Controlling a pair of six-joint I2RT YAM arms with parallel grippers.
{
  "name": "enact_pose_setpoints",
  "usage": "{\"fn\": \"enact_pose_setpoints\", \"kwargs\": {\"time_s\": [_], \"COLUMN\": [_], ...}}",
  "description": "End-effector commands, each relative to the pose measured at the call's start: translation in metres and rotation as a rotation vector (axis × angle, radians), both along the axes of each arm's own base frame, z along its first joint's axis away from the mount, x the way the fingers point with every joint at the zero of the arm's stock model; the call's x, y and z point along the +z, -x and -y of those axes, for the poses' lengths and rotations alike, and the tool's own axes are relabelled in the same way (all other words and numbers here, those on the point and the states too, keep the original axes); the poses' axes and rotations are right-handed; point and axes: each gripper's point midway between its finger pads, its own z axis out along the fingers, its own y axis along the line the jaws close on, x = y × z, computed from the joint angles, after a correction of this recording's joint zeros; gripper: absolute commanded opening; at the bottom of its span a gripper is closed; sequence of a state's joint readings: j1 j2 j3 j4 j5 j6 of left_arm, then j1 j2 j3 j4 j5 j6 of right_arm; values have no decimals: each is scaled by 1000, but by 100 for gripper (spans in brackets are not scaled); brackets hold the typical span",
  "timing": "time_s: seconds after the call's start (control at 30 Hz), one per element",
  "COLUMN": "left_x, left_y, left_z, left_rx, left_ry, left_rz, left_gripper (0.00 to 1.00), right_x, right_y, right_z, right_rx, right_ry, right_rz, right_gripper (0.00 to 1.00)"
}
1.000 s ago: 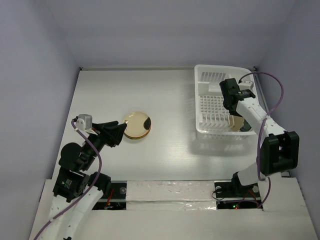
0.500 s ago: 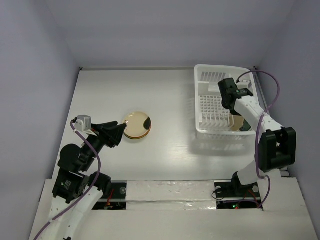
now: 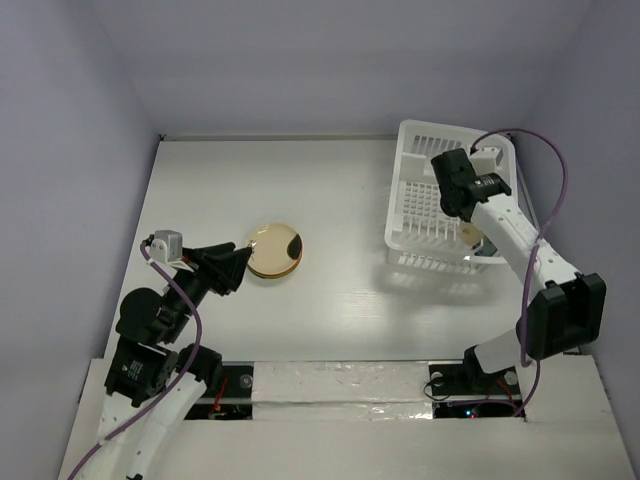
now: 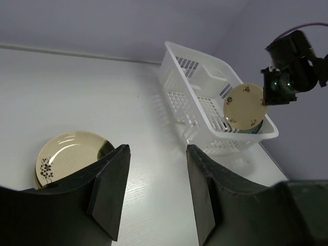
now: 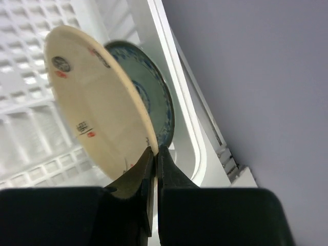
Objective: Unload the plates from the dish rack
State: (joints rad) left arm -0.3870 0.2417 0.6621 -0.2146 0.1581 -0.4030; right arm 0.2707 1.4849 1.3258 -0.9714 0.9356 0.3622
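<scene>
The white dish rack (image 3: 432,130) stands at the back right, also in the left wrist view (image 4: 190,100). My right gripper (image 3: 466,218) is inside it, shut on the rim of a cream plate with small marks (image 5: 92,97), held upright on edge (image 4: 245,105). A patterned teal plate (image 5: 156,100) stands just behind it against the rack wall (image 5: 171,61). A stack of plates with a cream flowered one on top (image 3: 274,250) lies on the table (image 4: 64,154). My left gripper (image 4: 157,148) is open and empty, just left of that stack (image 3: 238,264).
The lilac right wall runs close beside the rack. The white table reaches from the stack to the rack. The right arm's purple cable loops over the rack's far right corner (image 3: 520,135).
My right gripper has risen and moved back with the cream plate in it. The rack has shifted and turned with it. The left arm has not moved.
</scene>
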Motion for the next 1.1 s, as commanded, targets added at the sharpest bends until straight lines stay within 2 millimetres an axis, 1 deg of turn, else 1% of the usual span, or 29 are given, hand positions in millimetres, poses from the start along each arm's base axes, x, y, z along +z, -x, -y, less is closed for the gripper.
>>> {"fn": "enact_pose_setpoints", "kwargs": {"time_s": [0.0,0.03,0.07,0.17,0.2,0.23,0.3,0.33,0.37,0.4,0.43,0.47,0.5,0.53,0.57,0.6,0.63,0.67,0.7,0.73,0.77,0.8,0.83,0.87,0.93,0.97,1.0,1.07], "left_x": [9,8,8,7,7,6,6,6,6,5,5,5,2,2,2,0,0,0,0,0,-1,-2,-2,-2,-2,-3,-3,-4], "left_y": [1,0,0,-1,-1,-2,-2,-3,-3,-4,-4,-5,-6,-7,-8,-9,-10,-10,-12,-12,-13,-14,-14,-14,-14,-15,-16,-17], "left_z": [1,1,1,2,2,2,2,1,1,1,0,1,0,1,1,1,0,0,-2,-1,-3,-3,-3,-3,-3,-3,-4,-3], "left_rx": [-6,-5,-5,-5,-5,-6,-6,3,3,3,8,8,12,12,12,12,23,20,30,29,38,38,38,38,40,40,47,45], "left_ry": [19,18,18,17,16,15,15,14,15,13,13,13,11,11,10,5,6,5,6,6,4,3,2,2,3,0,1,-2], "left_rz": [29,26,26,20,21,18,18,16,14,14,10,10,1,-1,-4,-10,-12,-11,-12,-13,-18,-19,-18,-18,-21,-23,-25,-28], "left_gripper": [45,45,45,45,45,45,45,45,45,45,45,45,45,45,45,45,45,45,45,45,45,45,45,45,45,45,45,45], "right_x": [59,64,74,97,111,119,134,142,143,146,151,150,148,148,142,138,134,122,115,104,97,89,86,65,60,43,36,24], "right_y": [0,3,4,12,12,13,11,6,3,2,-4,-6,-9,-18,-18,-20,-28,-26,-26,-32,-31,-32,-35,-33,-38,-39,-36,-39], "right_z": [-6,-7,-8,-18,-29,-36,-59,-86,-105,-116,-132,-158,-176,-199,-232,-253,-280,-306,-324,-347,-365,-377,-390,-410,-425,-435,-442,-448], "right_rx": [-4,2,-9,3,32,51,123,199,259,291,320,397,446,495,593,646,693,751,783,812,841,859,882,908,922,920,925,905], "right_ry": [52,61,68,61,36,17,-80,-144,-196,-237,-293,-371,-424,-488,-587,-650,-713,-796,-839,-883,-952,-983,-1019,-1060,-1097,-1114,-1121,-1134], "right_rz": [163,162,196,265,312,342,413,462,472,496,542,543,548,583,558,549,562,524,506,494,462,440,437,366,356,312,290,262], "right_gripper": [0,0,0,0,0,0,0,0,0,0,0,0,0,0,0,0,0,0,0,0,0,0,0,0,0,0,0,0]}}
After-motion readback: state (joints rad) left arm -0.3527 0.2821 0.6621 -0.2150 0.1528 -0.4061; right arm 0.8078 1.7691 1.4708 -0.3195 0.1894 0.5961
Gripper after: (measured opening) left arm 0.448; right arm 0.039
